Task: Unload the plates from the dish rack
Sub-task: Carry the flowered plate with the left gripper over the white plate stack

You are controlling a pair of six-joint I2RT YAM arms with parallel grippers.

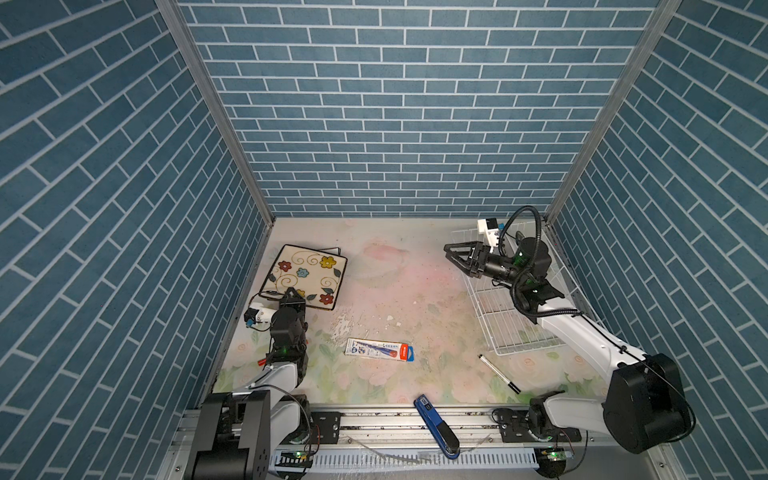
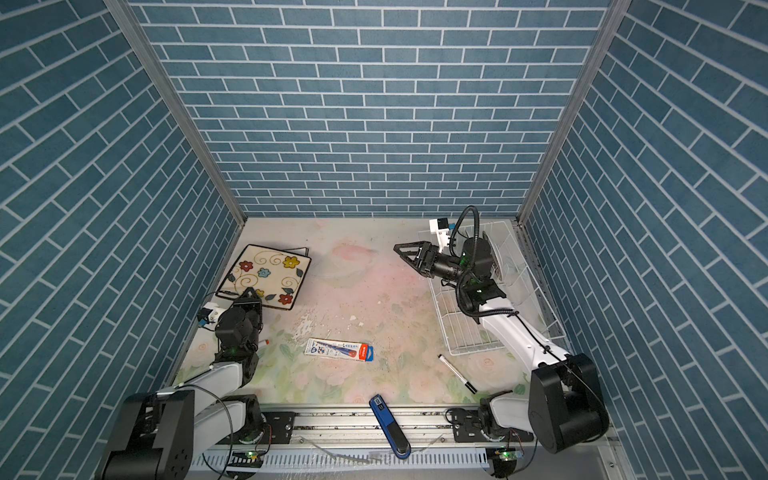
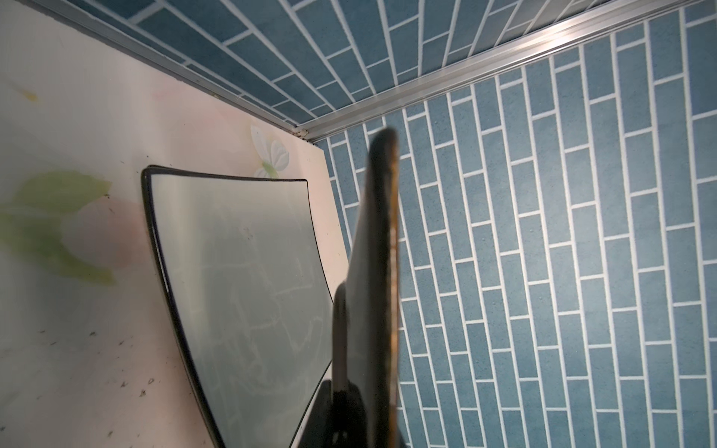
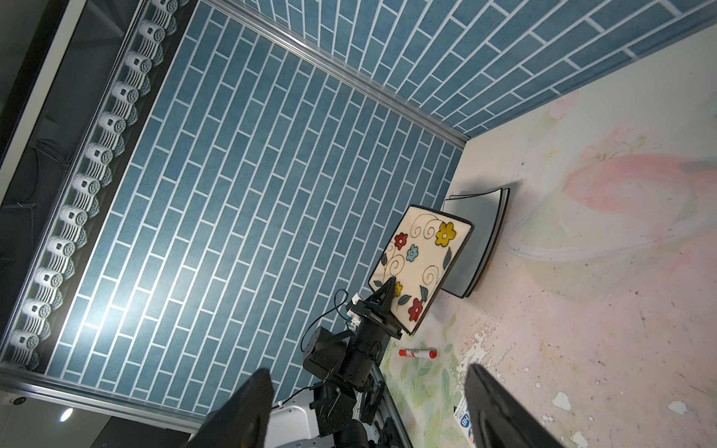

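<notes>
A square flowered plate [image 1: 305,272] [image 2: 266,270] [image 4: 421,263] hangs tilted at the far left of the table, its near edge raised. My left gripper [image 1: 293,293] [image 2: 249,292] [image 4: 390,287] is shut on that near edge. In the left wrist view the plate shows edge-on [image 3: 382,271]. Under it lie square white plates [image 3: 240,279] [image 4: 477,240] with black rims, stacked flat. The white wire dish rack [image 1: 503,328] [image 2: 461,328] stands at the far right, and its visible wires hold nothing. My right gripper [image 1: 449,253] [image 2: 401,253] [image 4: 368,388] is open and empty above the rack's left far end.
A pencil pack [image 1: 379,349] lies mid-table. A black-and-white marker [image 1: 498,373] lies near the rack's front corner, and a red marker [image 4: 418,353] beside the left arm. A blue tool [image 1: 436,426] rests across the front rail. Blue brick walls close three sides.
</notes>
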